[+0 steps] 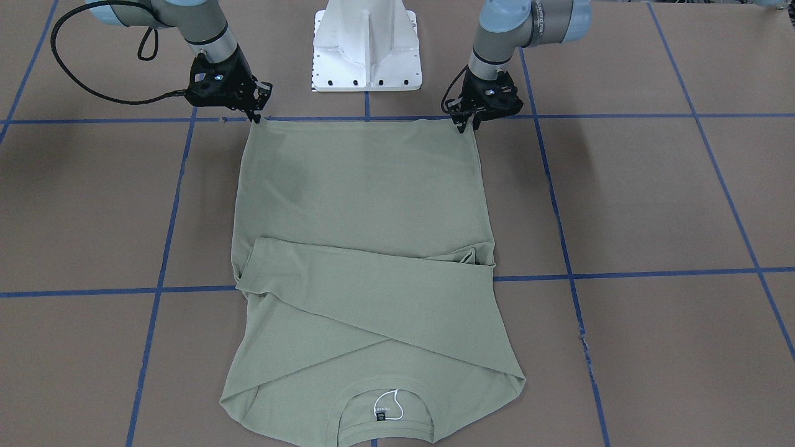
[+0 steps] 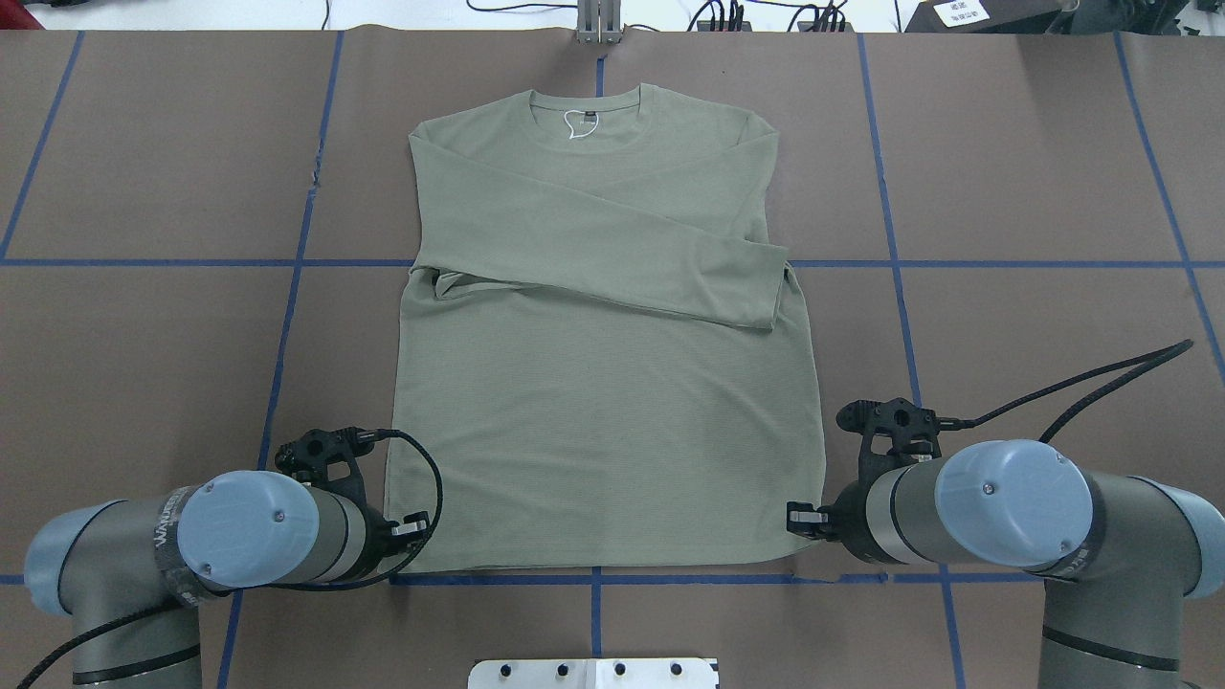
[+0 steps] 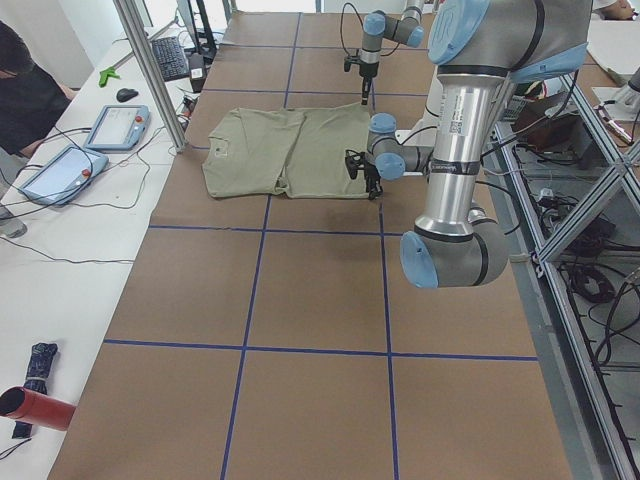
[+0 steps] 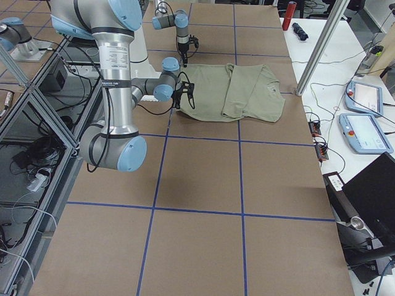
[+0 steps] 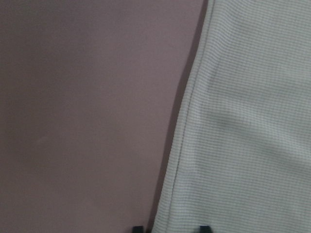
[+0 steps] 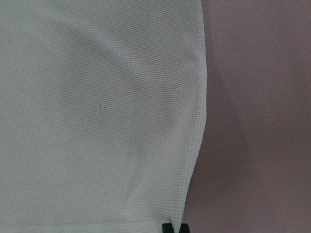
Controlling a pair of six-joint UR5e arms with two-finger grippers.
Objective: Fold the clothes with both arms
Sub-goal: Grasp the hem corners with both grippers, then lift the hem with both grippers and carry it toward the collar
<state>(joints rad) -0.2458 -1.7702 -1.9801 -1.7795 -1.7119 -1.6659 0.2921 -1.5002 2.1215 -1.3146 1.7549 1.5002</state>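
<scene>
Across the brown paper-covered desk point(image 2: 144, 383), the pale sage-green long-sleeve knit shirt point(image 2: 612, 431) lies flat, with its sleeves crossed over its chest and its hem toward the robot. At the hem corners the right claw point(image 1: 254, 117) looks pinched on the fabric, while the left claw point(image 1: 467, 127) stands spread astride the side edge. I judge the left one should close on both layers before the two lift evenly toward the collar.

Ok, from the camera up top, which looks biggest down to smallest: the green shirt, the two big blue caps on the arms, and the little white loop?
1. green shirt
2. left arm's blue cap and right arm's blue cap: they look about alike, and both sit close to the camera, so no ranking between them
3. white loop
</scene>
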